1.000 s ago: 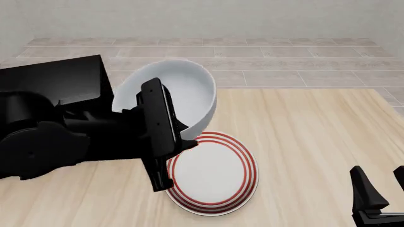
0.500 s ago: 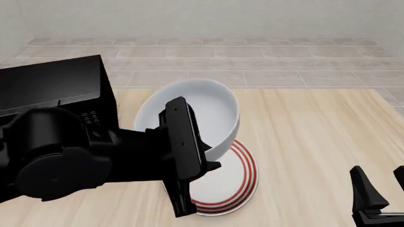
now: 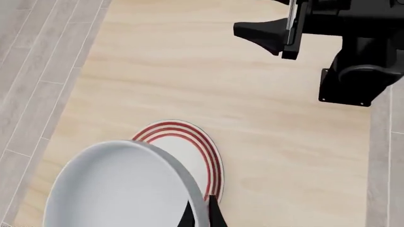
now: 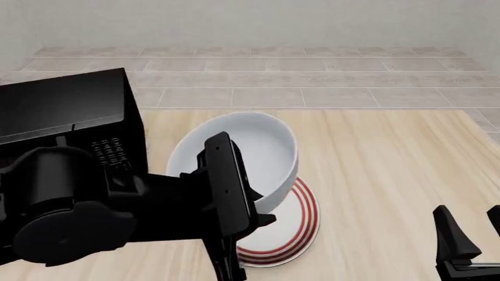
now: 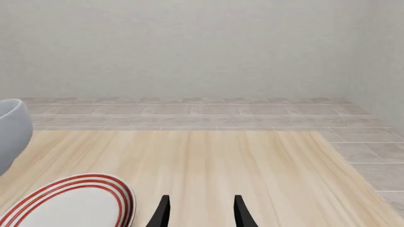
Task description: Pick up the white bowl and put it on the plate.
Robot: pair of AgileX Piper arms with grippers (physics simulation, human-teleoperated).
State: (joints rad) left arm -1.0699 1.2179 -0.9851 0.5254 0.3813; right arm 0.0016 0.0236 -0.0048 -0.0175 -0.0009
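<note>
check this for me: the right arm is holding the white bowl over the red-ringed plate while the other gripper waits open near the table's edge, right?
Not quite: the left gripper holds the white bowl by its rim over the plate, as the front view shows. The right gripper is the one waiting open near the table's edge.

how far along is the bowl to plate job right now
Pickup looks done: the left claw grips the white bowl by its rim, and the bowl hangs tilted over the plate. In hand: the carry, with the bowl above the plate's red rings. Left: lower it, level it and let go. The right claw sits open and apart, holding nothing.
</note>
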